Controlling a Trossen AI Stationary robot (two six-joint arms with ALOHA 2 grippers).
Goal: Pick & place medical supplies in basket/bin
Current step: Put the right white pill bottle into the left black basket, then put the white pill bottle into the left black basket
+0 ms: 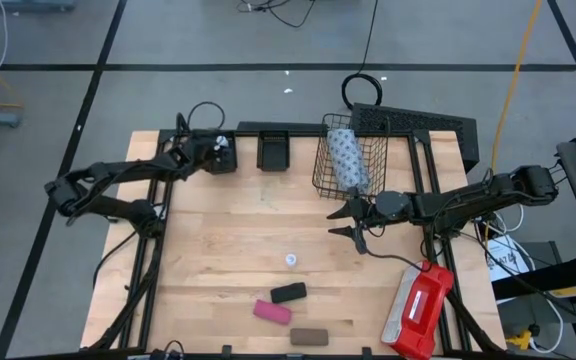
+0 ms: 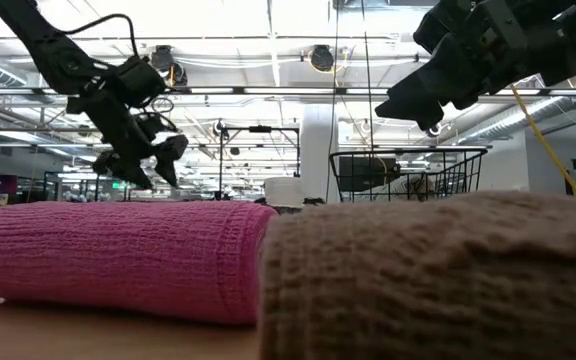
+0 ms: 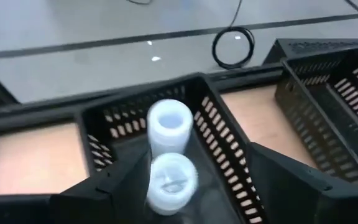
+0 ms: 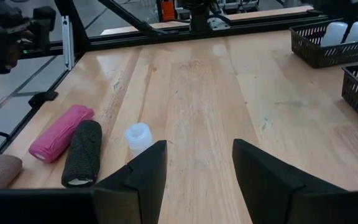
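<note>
Left hand (image 1: 216, 150) hovers, fingers spread and empty, over a small tray (image 3: 216, 134) holding two vials (image 3: 168, 124). A third vial (image 1: 291, 260) and pink (image 1: 272, 311), black (image 1: 288, 293) and brown rolls (image 1: 308, 336) lie on the table (image 1: 228, 240). The pack (image 1: 347, 158) lies in the basket (image 1: 323, 170); right hand (image 1: 351, 220) beside it, half-spread, empty.

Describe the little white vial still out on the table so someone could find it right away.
Start at the wooden table and look near its middle, in front of the wire basket. The white vial stands alone on bare wood, just behind the black roll. It is the only white, round item loose on the table; the other vials sit in a tray.
</note>
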